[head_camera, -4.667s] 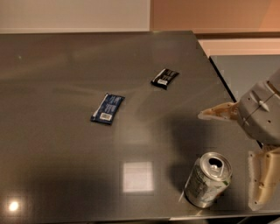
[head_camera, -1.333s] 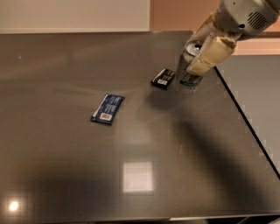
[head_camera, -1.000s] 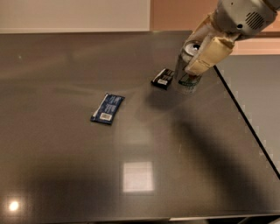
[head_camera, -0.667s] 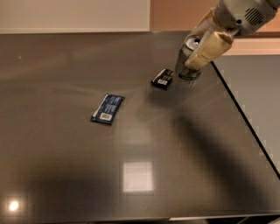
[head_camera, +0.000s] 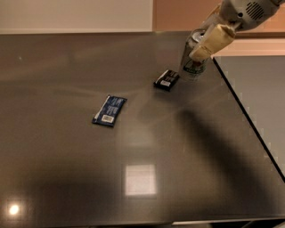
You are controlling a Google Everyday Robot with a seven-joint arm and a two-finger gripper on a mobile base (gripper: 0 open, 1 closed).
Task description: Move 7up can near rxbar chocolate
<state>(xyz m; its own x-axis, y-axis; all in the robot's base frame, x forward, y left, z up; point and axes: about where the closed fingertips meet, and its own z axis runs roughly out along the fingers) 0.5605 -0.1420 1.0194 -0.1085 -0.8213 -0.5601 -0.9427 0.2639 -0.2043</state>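
Dark glossy tabletop (head_camera: 67,67), blue wrapper (head_camera: 109,110) well left of a small black bar (head_camera: 166,79). Found the can (head_camera: 190,62) held in the air just right of that bar, gripper (head_camera: 201,46) against its upper right side. Saw the arm (head_camera: 242,9) slanting in from top right.

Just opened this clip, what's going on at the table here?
The robot's single arm reaches in from the upper right, with its gripper at the 7up can. The can is held upright above the dark table, just right of the rxbar chocolate. A longer blue wrapper lies further left. The gripper is holding the can.
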